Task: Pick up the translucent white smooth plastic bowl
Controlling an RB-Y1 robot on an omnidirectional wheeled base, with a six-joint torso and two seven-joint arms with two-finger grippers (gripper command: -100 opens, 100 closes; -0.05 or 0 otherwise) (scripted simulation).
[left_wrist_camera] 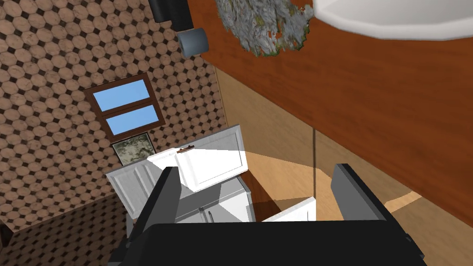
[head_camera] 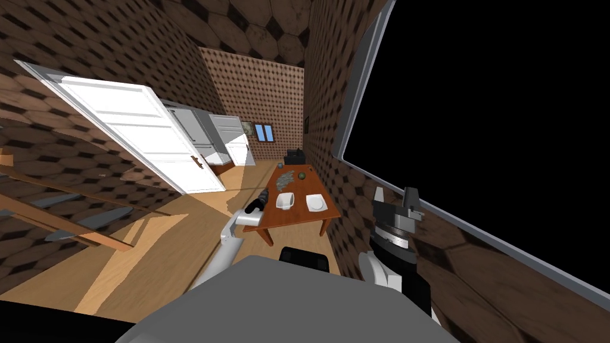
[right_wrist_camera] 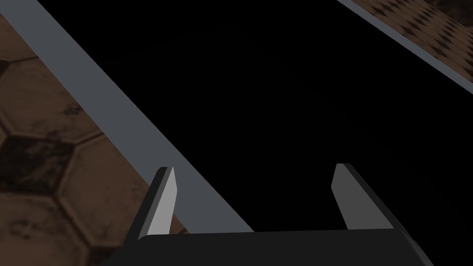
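Bowl (head_camera: 285, 200) just beside left gripper (left_wrist_camera: 256, 168) (apart)

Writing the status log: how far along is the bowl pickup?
Done: the left arm is stretched out to the table's near left edge. In hand: the approach. The left jaws stand open beside the table edge with nothing between them, short of the white bowl, which sits on the tabletop, not gripped. Left: close in on the bowl, grip, lift. The right jaws are open, raised by the black area.
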